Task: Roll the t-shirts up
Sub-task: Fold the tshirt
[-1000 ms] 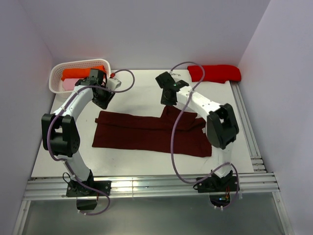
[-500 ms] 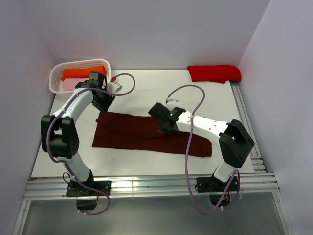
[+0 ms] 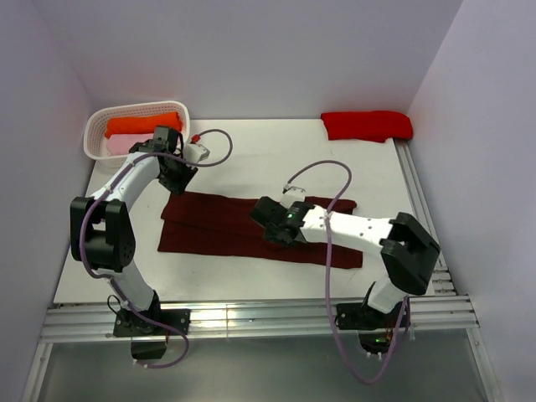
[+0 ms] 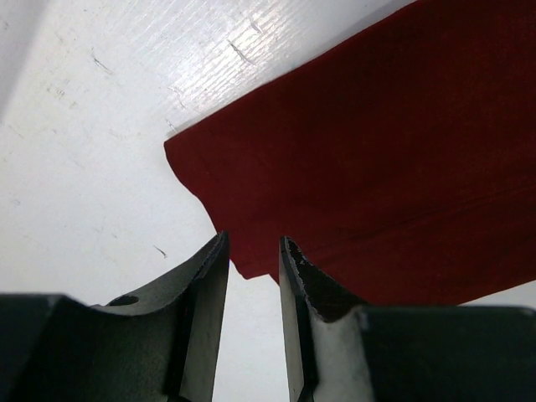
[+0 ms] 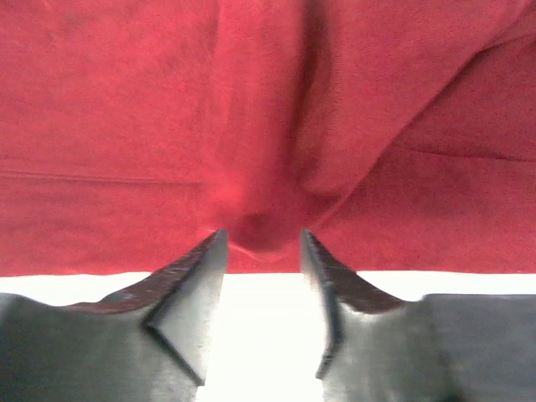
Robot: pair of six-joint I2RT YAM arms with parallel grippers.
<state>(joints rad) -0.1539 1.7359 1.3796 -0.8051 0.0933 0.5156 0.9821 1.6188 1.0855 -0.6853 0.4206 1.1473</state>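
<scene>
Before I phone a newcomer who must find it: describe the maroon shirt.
On the white table, look at the middle. The maroon shirt lies there, a long flat strip, darker than the red shirt far right and the orange one in the basket.

White table (image 3: 251, 159): maroon t-shirt (image 3: 209, 226), folded red t-shirt (image 3: 367, 126), 1 basket (image 3: 134, 105).

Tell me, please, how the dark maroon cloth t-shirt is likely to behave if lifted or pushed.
The dark maroon cloth t-shirt lies flat in folded layers, so it would probably droop limply if lifted by one edge. A soft pucker sits at the right claw, so a push would likely bunch it rather than slide it.
</scene>
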